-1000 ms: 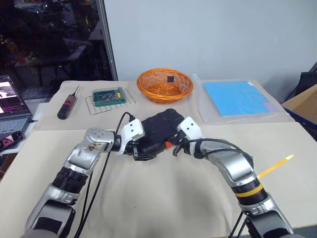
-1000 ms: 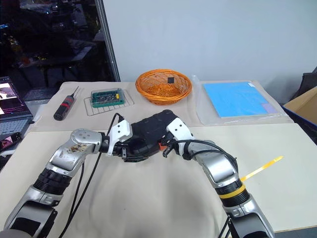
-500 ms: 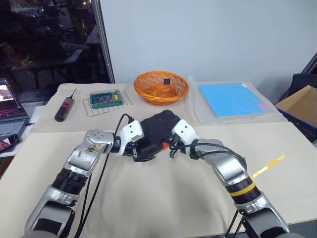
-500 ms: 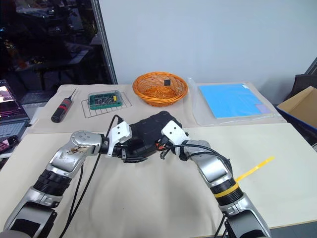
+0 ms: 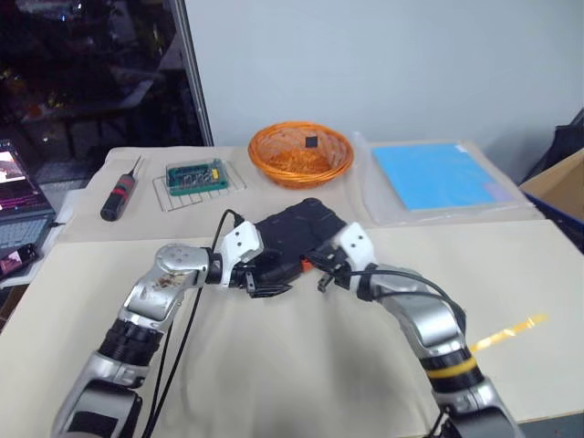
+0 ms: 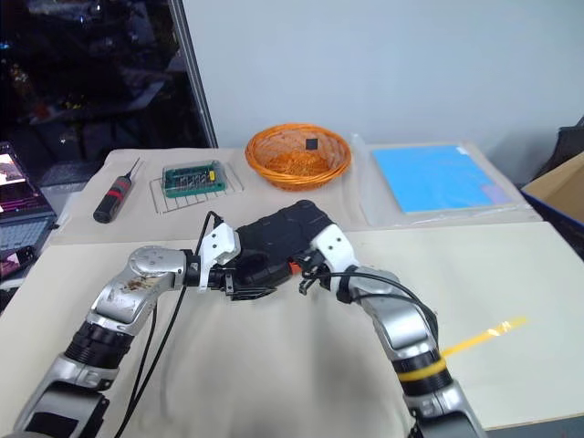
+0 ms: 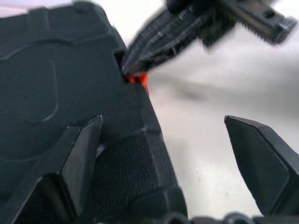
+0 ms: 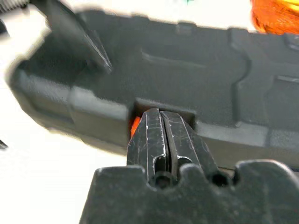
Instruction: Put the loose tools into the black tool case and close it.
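a lab or workshop: bit case [image 5: 196, 174], screwdriver [image 5: 117, 198] and laptop [image 5: 16, 205] on cloth-covered tables.

The case [image 5: 297, 237] lies mid-table [image 5: 274, 365]. At its twelve o'clock sits a basket [image 5: 302, 154]; at eleven a rack [image 5: 199, 178], farther left a screwdriver [image 5: 119, 193]; at two a pad [image 5: 433, 175].

1. The right gripper [image 6: 308, 267] has lifted a touch and pulled back toward the robot, its shut tips now pressed at the orange latch [image 8: 134, 125] on the front edge of the black tool case [image 6: 274, 239].
2. The right wrist has levelled out and rolled a little.
3. The left gripper [image 7: 163, 140] has barely moved against the case's near corner.
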`<state>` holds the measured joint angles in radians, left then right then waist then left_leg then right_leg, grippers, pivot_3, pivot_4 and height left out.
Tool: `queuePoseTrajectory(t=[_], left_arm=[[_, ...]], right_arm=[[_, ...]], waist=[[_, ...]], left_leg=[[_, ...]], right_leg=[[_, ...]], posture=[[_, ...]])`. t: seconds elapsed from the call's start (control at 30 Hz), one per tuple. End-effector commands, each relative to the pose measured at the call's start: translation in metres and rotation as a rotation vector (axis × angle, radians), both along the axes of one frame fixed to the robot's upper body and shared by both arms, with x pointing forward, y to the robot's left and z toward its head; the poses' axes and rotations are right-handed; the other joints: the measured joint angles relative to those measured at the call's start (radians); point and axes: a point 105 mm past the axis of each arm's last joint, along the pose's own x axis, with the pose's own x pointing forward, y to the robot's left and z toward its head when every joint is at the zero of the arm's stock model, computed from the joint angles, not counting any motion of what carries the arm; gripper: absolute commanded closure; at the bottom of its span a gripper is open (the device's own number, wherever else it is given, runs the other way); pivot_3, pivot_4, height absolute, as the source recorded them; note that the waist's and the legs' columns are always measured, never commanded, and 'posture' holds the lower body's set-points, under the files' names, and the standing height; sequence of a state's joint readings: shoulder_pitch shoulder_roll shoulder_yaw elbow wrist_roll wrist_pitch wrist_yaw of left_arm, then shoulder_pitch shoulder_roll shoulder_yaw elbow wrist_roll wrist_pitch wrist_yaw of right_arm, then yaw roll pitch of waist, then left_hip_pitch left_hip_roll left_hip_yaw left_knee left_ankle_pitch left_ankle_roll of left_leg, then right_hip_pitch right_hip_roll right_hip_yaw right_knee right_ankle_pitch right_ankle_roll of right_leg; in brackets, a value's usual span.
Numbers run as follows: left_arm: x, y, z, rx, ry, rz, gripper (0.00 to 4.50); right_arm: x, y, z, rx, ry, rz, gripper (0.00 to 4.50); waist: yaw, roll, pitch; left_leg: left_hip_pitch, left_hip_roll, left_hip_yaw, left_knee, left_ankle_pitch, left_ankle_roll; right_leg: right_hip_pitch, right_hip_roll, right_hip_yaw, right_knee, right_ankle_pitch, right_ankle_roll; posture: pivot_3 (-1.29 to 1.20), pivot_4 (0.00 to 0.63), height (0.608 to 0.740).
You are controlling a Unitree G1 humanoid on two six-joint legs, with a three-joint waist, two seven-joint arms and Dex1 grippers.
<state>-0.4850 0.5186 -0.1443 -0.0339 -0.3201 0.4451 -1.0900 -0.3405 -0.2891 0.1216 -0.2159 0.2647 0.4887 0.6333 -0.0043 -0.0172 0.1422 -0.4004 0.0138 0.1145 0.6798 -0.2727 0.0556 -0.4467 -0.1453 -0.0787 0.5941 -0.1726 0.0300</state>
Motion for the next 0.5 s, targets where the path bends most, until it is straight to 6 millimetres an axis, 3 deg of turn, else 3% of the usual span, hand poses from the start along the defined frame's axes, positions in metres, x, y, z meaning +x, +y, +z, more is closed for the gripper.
queuePoseTrajectory(t=[0.03, 0.17, 0.4, 0.5], left_arm=[[-0.011, 0.015, 0.02, -0.133, 0.041, 0.025, 0.0], [-0.029, 0.029, 0.024, -0.178, 0.073, 0.059, 0.0], [-0.065, 0.062, 0.022, -0.194, 0.133, 0.153, 0.0], [-0.078, 0.077, 0.017, -0.16, 0.132, 0.215, 0.0]], right_arm=[[-0.03, -0.037, 0.047, 0.004, -0.177, 0.042, 3.89], [-0.064, -0.07, 0.04, -0.11, -0.119, 0.082, 2.65], [-0.107, -0.133, 0.039, -0.27, -0.052, 0.031, 0.19], [-0.122, -0.151, 0.043, -0.298, -0.064, -0.004, 0.05]], waist=[[0.006, 0.001, 0.001], [0.016, -0.002, 0.003], [0.018, -0.005, 0.012], [0.02, -0.006, 0.02]], left_leg=[[-0.009, -0.001, 0.001, 0.001, 0.011, -0.002], [-0.015, 0.0, 0.0, 0.001, 0.006, -0.001], [-0.015, 0.001, 0.0, 0.002, -0.001, 0.004], [-0.011, 0.002, 0.0, 0.003, -0.006, 0.009]], right_leg=[[-0.011, 0.007, -0.005, 0.002, 0.006, -0.009], [-0.01, 0.013, -0.018, -0.003, 0.005, -0.008], [-0.005, 0.013, -0.017, -0.016, -0.004, 0.004], [-0.001, 0.013, -0.017, -0.016, -0.004, 0.005]], posture=[[0.0, 0.15, 0.74], [0.0, 0.15, 0.74], [0.0, 0.15, 0.74], [0.0, 0.15, 0.74]])
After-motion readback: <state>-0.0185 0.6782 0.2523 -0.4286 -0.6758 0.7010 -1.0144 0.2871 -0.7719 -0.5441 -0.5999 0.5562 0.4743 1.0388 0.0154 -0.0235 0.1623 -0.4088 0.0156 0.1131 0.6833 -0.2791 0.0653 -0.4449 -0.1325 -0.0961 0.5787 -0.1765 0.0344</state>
